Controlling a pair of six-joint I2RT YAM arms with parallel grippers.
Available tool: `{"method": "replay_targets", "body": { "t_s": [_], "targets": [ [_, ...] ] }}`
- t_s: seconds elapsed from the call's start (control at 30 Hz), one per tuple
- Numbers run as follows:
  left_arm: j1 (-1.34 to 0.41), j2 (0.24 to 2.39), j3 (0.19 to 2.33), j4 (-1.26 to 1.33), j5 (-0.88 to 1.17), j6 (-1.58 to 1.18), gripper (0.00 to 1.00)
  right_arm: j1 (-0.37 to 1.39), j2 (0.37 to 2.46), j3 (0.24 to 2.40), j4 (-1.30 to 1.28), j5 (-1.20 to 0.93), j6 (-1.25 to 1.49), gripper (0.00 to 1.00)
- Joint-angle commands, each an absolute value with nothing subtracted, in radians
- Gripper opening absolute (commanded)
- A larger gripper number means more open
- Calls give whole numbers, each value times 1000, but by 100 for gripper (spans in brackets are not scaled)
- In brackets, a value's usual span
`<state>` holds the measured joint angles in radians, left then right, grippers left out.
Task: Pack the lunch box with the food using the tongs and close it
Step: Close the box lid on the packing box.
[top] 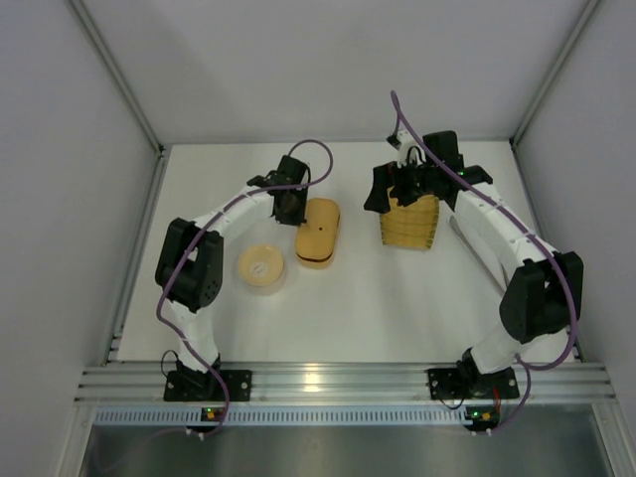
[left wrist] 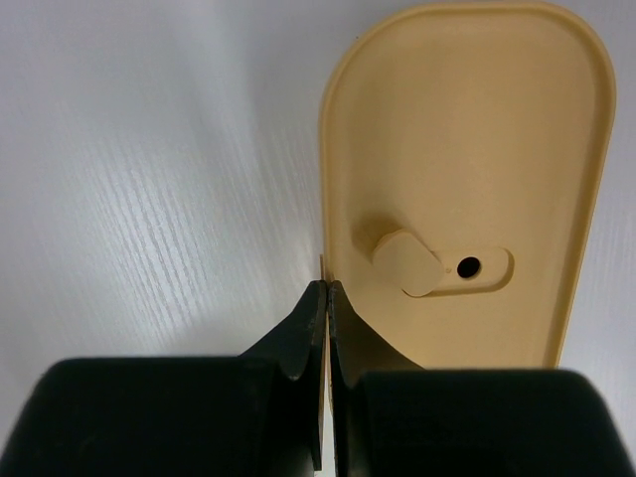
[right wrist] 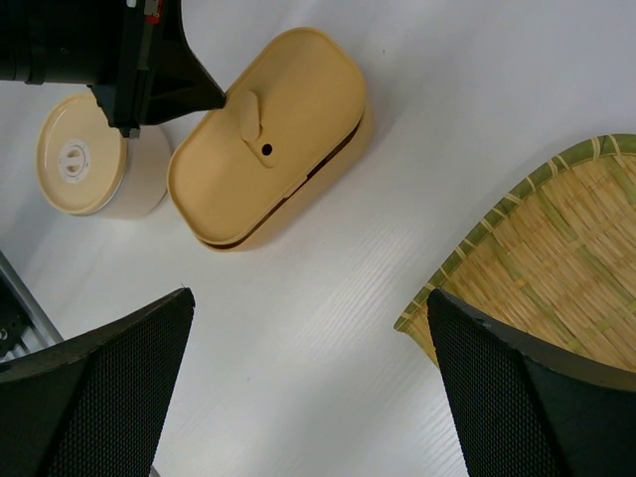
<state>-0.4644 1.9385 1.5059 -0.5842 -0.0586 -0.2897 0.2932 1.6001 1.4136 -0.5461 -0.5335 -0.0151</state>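
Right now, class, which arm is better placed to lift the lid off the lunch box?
Left. The left gripper is shut on the lid at its edge, while the right gripper hangs open over the woven tray, apart from the lunch box.

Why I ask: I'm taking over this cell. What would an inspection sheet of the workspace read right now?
Surface: white table, no spills seen.
Job's things: pale-orange lunch box, its lid sitting askew on top; round tin closed with a tan lid, beside it; food and tongs not made out.
Clutter: woven tray, visible part bare.
Grippers: left gripper shut on the lid's rim; right gripper open, holding nothing.
Cables: purple cables loop off both arms, clear of the things.
Surroundings: grey walls; aluminium rail at the near edge.
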Motion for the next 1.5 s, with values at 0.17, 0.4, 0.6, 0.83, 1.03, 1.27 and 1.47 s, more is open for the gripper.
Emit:
{"method": "replay_targets", "body": {
  "t_s": [0.17,0.4,0.6,0.83,1.03,1.27,1.47],
  "targets": [
    [-462,1953,1537,-580,-45,-295,0,287,1609,1424,-476,-558,-9,99],
    [-462,1945,1520,-581,-40,-288,0,287,1615,1427,-479,-561,-11,99],
    [-462,1922,1496,-580,-40,-284,0,285,1615,1430,-482,-560,-12,100],
    [-462,1904,1474,-581,-38,-268,23,288,1617,1436,-485,-563,-8,99],
    [-456,1872,1463,-574,-54,-264,51,287,1614,1437,-488,-565,-12,99],
    [-423,1758,1463,-554,76,-198,63,288,1603,1434,-491,-572,-18,99],
    [-434,1729,1548,-587,164,-54,67,288,1606,1431,-483,-574,-20,99]
  ]
}}
